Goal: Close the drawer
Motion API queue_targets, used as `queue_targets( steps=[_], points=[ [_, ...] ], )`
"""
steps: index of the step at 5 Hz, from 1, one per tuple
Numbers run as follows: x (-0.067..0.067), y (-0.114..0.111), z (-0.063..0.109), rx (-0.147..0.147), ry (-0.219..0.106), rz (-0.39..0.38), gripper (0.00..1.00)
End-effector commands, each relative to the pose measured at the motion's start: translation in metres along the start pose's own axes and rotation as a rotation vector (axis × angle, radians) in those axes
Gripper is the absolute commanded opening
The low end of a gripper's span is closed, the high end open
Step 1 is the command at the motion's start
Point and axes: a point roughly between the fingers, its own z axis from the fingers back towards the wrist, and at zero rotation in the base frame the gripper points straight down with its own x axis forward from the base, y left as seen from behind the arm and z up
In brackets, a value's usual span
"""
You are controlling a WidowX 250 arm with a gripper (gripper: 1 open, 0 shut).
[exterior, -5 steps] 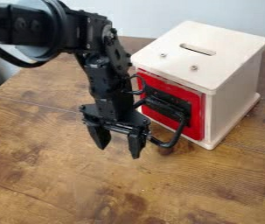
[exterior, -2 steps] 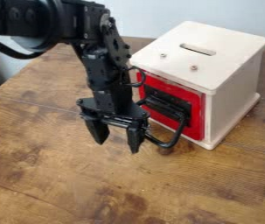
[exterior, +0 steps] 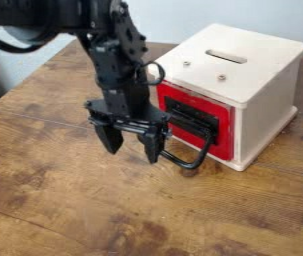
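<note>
The red drawer (exterior: 181,103) with its black front plate (exterior: 194,125) sits in the front face of the pale wooden box (exterior: 247,70) and looks nearly flush with it. Its black wire loop handle (exterior: 183,158) sticks out above the table. My gripper (exterior: 131,150) hangs just left of the drawer front, fingers pointing down and spread apart, holding nothing. Its right finger (exterior: 151,146) is close to the handle and the black plate; I cannot tell if it touches them.
The box has a slot (exterior: 226,56) on top and stands at the right of a worn wooden table (exterior: 60,210). My black arm (exterior: 107,50) reaches in from the upper left. A pale wall is behind.
My gripper has risen slightly and shifted a little to the upper left. The drawer and box look unmoved.
</note>
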Motion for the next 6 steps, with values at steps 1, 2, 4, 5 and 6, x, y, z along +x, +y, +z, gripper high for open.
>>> queue_targets(
  steps=[1,2,4,5,6],
  points=[
    [0.011,0.002,0.043,0.010,-0.100,-0.001,1.00],
    [0.009,0.002,0.046,0.009,-0.113,0.003,1.00],
    [0.004,0.002,0.050,0.008,-0.100,0.008,1.00],
    [0.002,0.001,0.050,0.009,-0.100,0.010,1.00],
    [-0.001,0.001,0.051,0.009,-0.085,0.011,1.00]
  ],
)
